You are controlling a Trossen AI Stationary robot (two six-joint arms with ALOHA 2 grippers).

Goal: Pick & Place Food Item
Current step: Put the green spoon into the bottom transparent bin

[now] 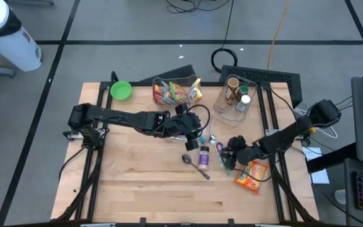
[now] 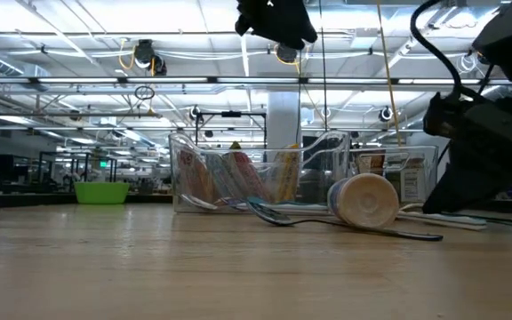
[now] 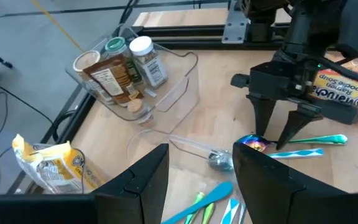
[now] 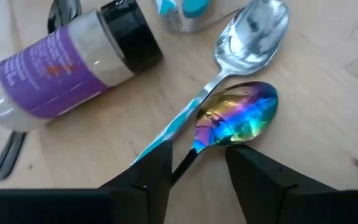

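An orange noodle soup packet (image 1: pixel 253 175) is seen lying flat near the counter's (image 1: pixel 137 189) right edge, toward its front, just in front of the right arm's wrist. The right pincer (image 1: pixel 227 153) is lowered close to the counter surface just left of that packet, its fingers (image 4: pixel 253 171) parted narrowly and set to either side of the handle of an iridescent spoon (image 4: pixel 235 118); whether the handle is actually touched cannot be told, and the packet itself is not gripped. A plain silver spoon (image 4: pixel 250 31) lies just beyond the iridescent one, bowls almost touching. A purple-labelled spice bottle (image 1: pixel 203 157) with a black cap is laid on its side just left of the right pincer, and a dark spoon (image 1: pixel 194 165) rests beside it toward the middle of the counter. Teal and green plastic utensils (image 3: pixel 207 202) are scattered near the spoons. The left pincer (image 1: pixel 194 135) is held above the counter's middle, over this clutter, with its fingers (image 3: pixel 138 180) partly apart and nothing between them. Farther back, a clear bin (image 1: pixel 235 107) holding spice jars stands toward the right rear, and a second clear bin (image 1: pixel 175 91) filled with snack packets stands at the middle rear. A green bowl (image 1: pixel 121 90) is placed at the left rear corner.
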